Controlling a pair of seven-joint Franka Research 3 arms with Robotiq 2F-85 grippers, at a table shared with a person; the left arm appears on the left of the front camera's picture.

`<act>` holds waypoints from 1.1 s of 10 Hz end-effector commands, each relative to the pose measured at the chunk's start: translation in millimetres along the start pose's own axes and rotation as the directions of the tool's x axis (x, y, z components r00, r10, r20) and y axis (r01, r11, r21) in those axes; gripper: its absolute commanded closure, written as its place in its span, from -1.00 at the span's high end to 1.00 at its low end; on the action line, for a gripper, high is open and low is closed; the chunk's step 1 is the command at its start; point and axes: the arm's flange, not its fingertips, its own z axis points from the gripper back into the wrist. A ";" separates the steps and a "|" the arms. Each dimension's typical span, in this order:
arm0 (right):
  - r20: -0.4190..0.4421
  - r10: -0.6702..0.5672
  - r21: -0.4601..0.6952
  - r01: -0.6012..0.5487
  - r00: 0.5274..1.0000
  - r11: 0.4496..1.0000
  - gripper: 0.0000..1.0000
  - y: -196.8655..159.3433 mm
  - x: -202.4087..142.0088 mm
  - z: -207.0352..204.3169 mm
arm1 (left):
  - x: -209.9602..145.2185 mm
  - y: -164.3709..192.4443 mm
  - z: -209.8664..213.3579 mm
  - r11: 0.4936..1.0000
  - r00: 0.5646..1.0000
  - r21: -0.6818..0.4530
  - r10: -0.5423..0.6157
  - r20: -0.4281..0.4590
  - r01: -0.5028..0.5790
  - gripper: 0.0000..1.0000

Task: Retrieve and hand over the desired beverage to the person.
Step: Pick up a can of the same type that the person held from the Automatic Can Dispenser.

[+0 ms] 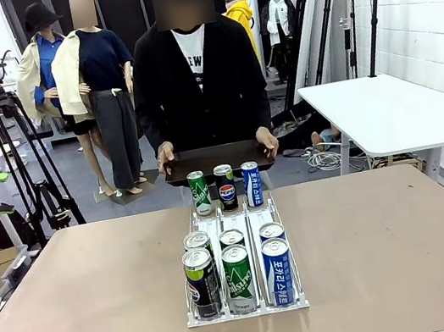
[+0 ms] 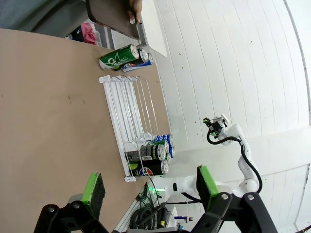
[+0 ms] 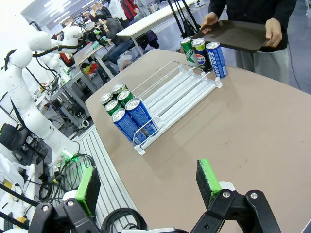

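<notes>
Rack: a white lane rack [image 1: 230, 220] lies mid-worktop [image 1: 390, 239], running near to far.
Near cans [image 1: 239, 275]: six crowd the rack's near end, probably stocked within the arms' reach.
Far cans [image 1: 226, 187]: three stand at the far end, just before the person [image 1: 197, 76].
Tray [image 1: 217, 160]: the person holds it in both hands, likely to receive the drink.
Left gripper [image 2: 149, 187]: spread wide, empty, well apart from the cans.
Right gripper [image 3: 148, 182]: likewise.
Unclear: which beverage is wanted; the back-row labels of the near cans are hidden.
</notes>
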 end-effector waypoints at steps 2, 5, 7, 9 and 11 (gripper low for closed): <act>0.011 -0.003 0.004 0.003 1.000 1.000 1.00 -0.9 0.5 -0.7 | -4.7 -6.4 -1.8 0.998 0.999 -0.055 0.010 -0.035 -0.012 1.00; 0.011 -0.003 0.004 0.003 1.000 1.000 1.00 -0.9 0.5 -0.7 | -33.0 -34.9 -36.4 0.998 0.993 -0.058 -0.042 -0.114 0.035 1.00; 0.011 -0.003 0.004 0.003 1.000 1.000 1.00 -0.9 0.5 -0.7 | -53.0 -56.9 -65.0 0.995 0.980 -0.066 -0.083 -0.180 0.072 1.00; 0.011 -0.003 0.004 0.003 1.000 1.000 1.00 -0.9 0.5 -0.7 | -79.5 -75.8 -94.9 0.995 0.967 -0.067 -0.087 -0.239 0.073 1.00; 0.011 -0.003 0.004 0.003 1.000 1.000 1.00 -0.9 0.5 -0.7 | -103.1 -90.3 -118.4 0.991 0.937 -0.102 -0.112 -0.332 0.083 1.00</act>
